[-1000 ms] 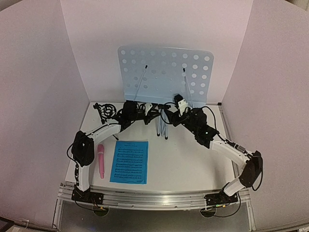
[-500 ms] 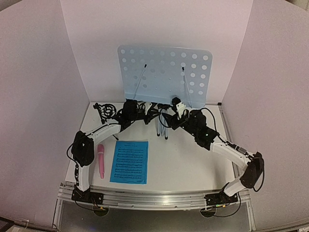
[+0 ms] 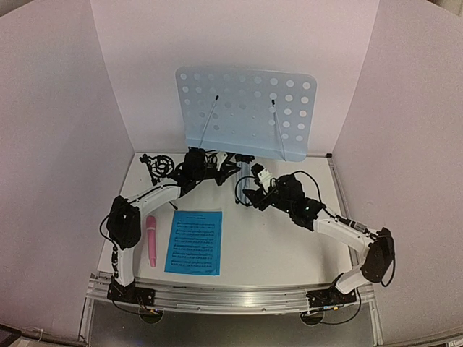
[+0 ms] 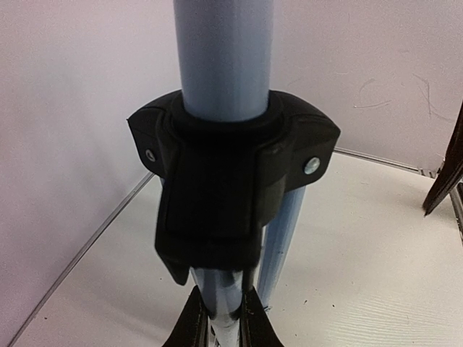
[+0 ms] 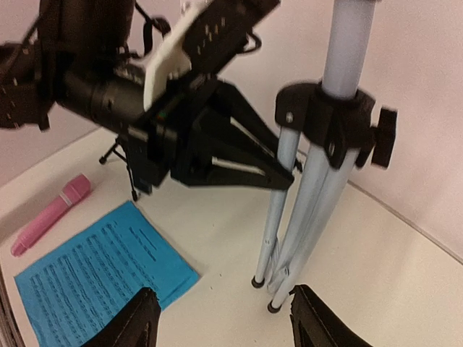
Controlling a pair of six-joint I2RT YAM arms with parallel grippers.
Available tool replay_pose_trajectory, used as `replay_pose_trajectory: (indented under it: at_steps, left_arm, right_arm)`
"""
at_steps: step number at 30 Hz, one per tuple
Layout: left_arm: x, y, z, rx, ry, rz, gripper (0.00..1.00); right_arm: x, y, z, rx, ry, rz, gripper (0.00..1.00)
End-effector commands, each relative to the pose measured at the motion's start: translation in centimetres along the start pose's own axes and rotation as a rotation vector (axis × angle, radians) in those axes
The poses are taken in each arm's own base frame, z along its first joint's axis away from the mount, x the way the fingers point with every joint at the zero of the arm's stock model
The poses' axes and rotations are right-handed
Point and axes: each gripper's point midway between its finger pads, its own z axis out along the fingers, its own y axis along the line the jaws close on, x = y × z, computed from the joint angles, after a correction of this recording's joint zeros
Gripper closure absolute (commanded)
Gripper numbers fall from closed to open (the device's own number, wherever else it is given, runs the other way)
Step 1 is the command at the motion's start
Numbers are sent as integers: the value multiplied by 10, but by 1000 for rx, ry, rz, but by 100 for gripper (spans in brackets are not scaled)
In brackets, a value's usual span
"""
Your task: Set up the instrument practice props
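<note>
L end effector [image 4: 221,323] clamped on music stand [image 3: 246,108] leg under black collar [image 4: 231,188]; R end effector [image 5: 226,292] apart, empty, near. Stand upright at tabletop [image 3: 275,246] rear; prob light, top-heavy, slick tubes: grip low by collar

White table [image 3: 268,253] enclosed by three pale walls [image 3: 239,36]

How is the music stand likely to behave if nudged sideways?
Probably top-heavy: the stand carries a broad panel on a slim pole. Its legs sit close together, so a push would likely tip it. It looks rigid, not floppy.
</note>
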Motion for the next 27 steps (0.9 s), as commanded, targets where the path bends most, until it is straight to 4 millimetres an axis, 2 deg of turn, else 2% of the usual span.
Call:
replay_pose_trajectory:
  at_steps: [1,5,8,15,24,27]
  left_arm:
    - [-55,17,-25,-82,-98,111,100]
    - [-55,16,-25,-79,-98,116,100]
    - [-54,16,-25,-74,-95,114,100]
    - [-53,13,-25,-64,-97,113,100]
    - [-54,13,-24,-56,-105,109,100]
    - [-53,12,-23,-51,-107,108,100]
  right_arm:
    - [40,-2,16,21,85,40,41]
    - [42,-8,27,46,-18,68,41]
    - [49,-20,44,50,-13,81,42]
    - [29,-53,68,54,-90,119,41]
    - [22,-64,91,10,-104,118,48]
    - [14,-67,95,5,-122,116,53]
